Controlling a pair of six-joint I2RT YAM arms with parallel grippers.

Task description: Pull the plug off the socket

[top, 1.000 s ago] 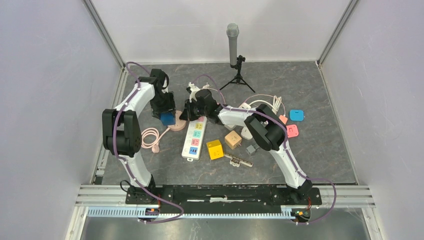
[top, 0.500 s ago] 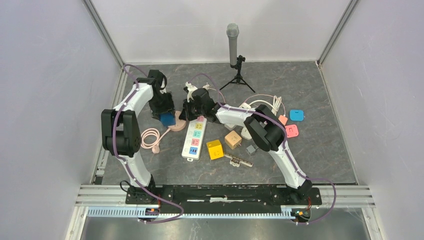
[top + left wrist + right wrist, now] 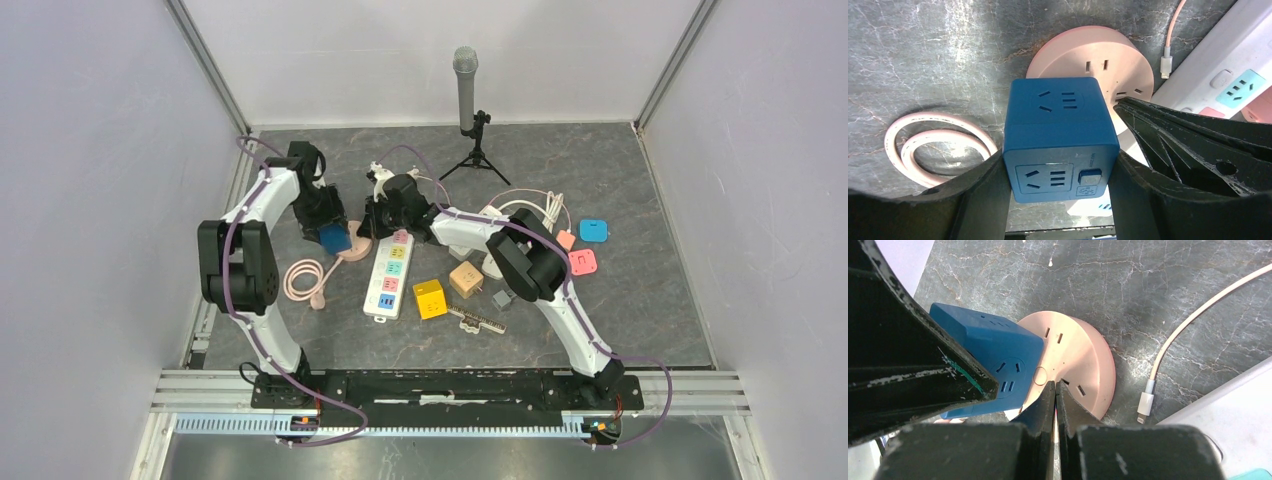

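Observation:
A blue cube plug [image 3: 334,238] stands against the round pink socket [image 3: 356,254], left of the table's middle. My left gripper [image 3: 1060,167] is shut on the blue cube plug [image 3: 1060,135], one finger on each side. The cube overlaps the near edge of the pink socket [image 3: 1108,65] and looks tilted. Its prongs are hidden. My right gripper [image 3: 1055,386] is shut and empty, its tips pressed on the pink socket's top [image 3: 1083,360] beside the cube [image 3: 993,352]. From above, the right gripper [image 3: 372,228] sits just right of the left gripper [image 3: 330,230].
The socket's pink coiled cord [image 3: 303,278] lies at its left. A white power strip [image 3: 390,275] lies at its right, with a white cable end [image 3: 1146,402] between them. Yellow [image 3: 430,298] and tan [image 3: 466,278] cubes, adapters and a microphone tripod [image 3: 474,150] stand further right and behind.
My left arm has turned its gripper a little in place while still gripping the blue cube. The right gripper stays pressed on the pink socket. The coiled cord has shifted slightly.

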